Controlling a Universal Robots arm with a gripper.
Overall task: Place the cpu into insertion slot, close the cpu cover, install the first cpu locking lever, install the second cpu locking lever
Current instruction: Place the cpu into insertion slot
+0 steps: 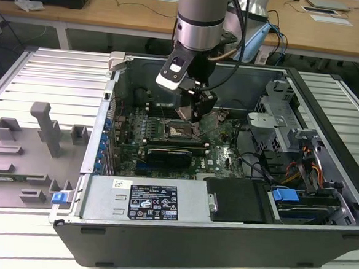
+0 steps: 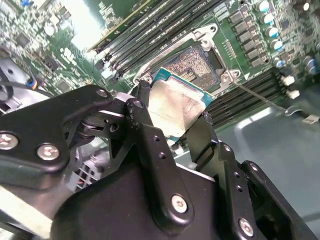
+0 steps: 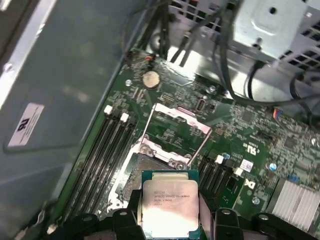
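The gripper (image 1: 191, 112) is clenched on the cpu (image 3: 169, 205) — held just above the board (image 1: 224, 153). In the exterior view, the insertion slot (image 1: 181, 132) lies at its six o'clock, bare, with the cpu cover (image 3: 182, 117) swung open.

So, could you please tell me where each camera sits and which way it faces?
Exterior view: off the arm, raised beside the open computer case, looking down into it; the arm and gripper show.
First wrist view: on the wrist, looking past the fingers at the cpu, the insertion slot and the raised cpu cover beyond.
Second wrist view: on the wrist, behind the black gripper linkage, facing the cpu and insertion slot.
Shared: both wrist views show the gripper shut on the cpu near the insertion slot.
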